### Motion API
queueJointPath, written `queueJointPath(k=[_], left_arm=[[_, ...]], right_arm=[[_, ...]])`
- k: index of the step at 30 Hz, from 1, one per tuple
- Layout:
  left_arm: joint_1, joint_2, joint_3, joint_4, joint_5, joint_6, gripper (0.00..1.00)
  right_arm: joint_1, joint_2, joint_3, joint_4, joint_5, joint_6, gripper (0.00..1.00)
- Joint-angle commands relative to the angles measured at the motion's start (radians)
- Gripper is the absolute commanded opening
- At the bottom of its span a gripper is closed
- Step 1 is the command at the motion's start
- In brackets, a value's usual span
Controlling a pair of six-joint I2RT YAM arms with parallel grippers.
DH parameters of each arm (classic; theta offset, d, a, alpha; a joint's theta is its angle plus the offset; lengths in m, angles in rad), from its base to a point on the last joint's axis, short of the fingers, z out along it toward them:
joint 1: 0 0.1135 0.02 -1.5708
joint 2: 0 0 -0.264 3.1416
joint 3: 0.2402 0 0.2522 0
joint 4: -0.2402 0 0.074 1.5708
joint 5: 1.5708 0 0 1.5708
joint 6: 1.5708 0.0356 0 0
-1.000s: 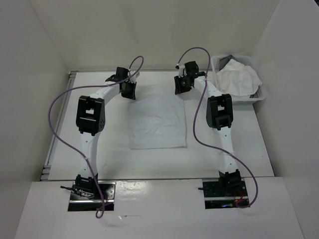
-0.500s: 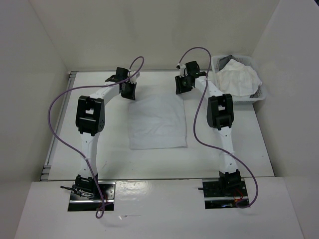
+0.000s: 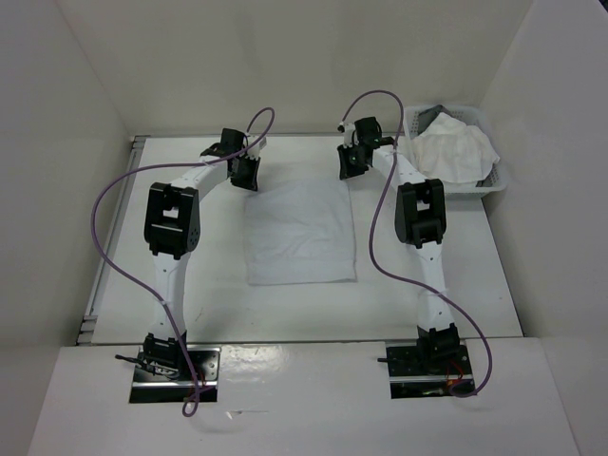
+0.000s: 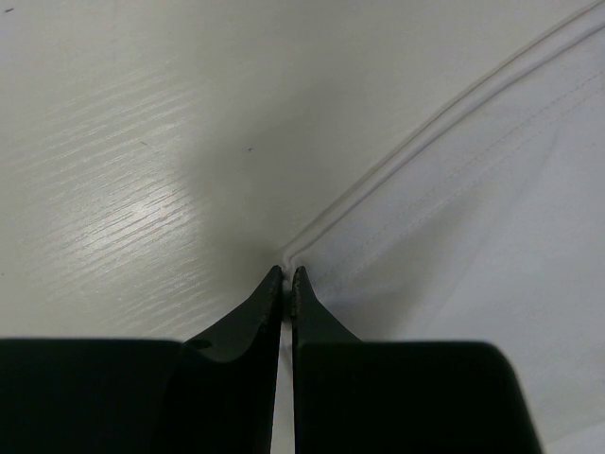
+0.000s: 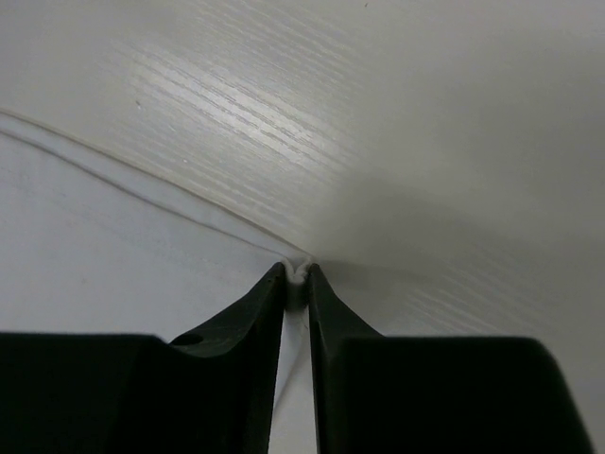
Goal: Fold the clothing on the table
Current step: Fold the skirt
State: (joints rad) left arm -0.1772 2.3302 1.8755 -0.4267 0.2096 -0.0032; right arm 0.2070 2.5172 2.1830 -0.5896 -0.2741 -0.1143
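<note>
Newly nipped since a second ago, the far-right corner of the clothing (image 3: pixel 299 236) sits between the narrowed fingers of the right gripper (image 5: pixel 295 272); it lies flat on the table (image 3: pixel 214 306), left gripper (image 4: pixel 287 272) pinching its far-left corner, basket (image 3: pixel 496 182) well to its far right.

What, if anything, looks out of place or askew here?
Nothing stands out. The clothing lies flat on the table, the left gripper and right gripper each pinching a far corner; the basket of crumpled cloth sits far right.
</note>
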Motion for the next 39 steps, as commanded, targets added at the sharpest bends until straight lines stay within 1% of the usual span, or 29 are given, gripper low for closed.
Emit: queueJointPath(k=[1,3,4,5,6,14,18,25,32,35,39], left_arm=[[0.004,-0.043,-0.018,-0.034,-0.012,0.016,0.1],[0.004,-0.043,-0.018,-0.034,-0.012,0.016,0.08],[0.004,-0.043,-0.009,-0.034,-0.012,0.016,0.06],[0.004,-0.043,-0.009,-0.034,-0.012,0.016,0.04],[0.004,-0.043,-0.009,-0.034,-0.012,0.016,0.0],[0.004,-0.052,0.031,-0.052,-0.03,0.016,0.0],[0.004,-0.071,0.053,-0.052,-0.039,0.025,0.0],[0.013,-0.091,0.093,-0.07,-0.039,0.025,0.0],[0.013,-0.101,0.134,-0.089,-0.007,0.035,0.0],[0.033,-0.101,0.178,-0.11,0.016,0.035,0.0],[0.042,-0.111,0.201,-0.119,0.016,0.046,0.0]], right_arm=[[-0.006,-0.011,-0.026,-0.03,-0.002,-0.013,0.17],[-0.006,-0.011,-0.026,-0.03,-0.013,-0.013,0.13],[-0.006,-0.011,-0.026,-0.03,-0.013,-0.013,0.05],[-0.006,-0.011,-0.017,-0.03,-0.013,-0.013,0.0],[-0.006,-0.011,-0.017,-0.039,-0.013,-0.013,0.0],[-0.006,-0.06,-0.008,-0.048,-0.013,-0.022,0.0],[-0.006,-0.115,-0.008,-0.049,-0.013,-0.022,0.0],[-0.006,-0.146,0.001,-0.049,-0.013,-0.031,0.0],[-0.006,-0.167,0.001,-0.049,-0.004,-0.031,0.0],[-0.006,-0.167,0.011,-0.049,0.006,-0.031,0.0],[-0.006,-0.176,0.03,-0.058,0.015,-0.031,0.0]])
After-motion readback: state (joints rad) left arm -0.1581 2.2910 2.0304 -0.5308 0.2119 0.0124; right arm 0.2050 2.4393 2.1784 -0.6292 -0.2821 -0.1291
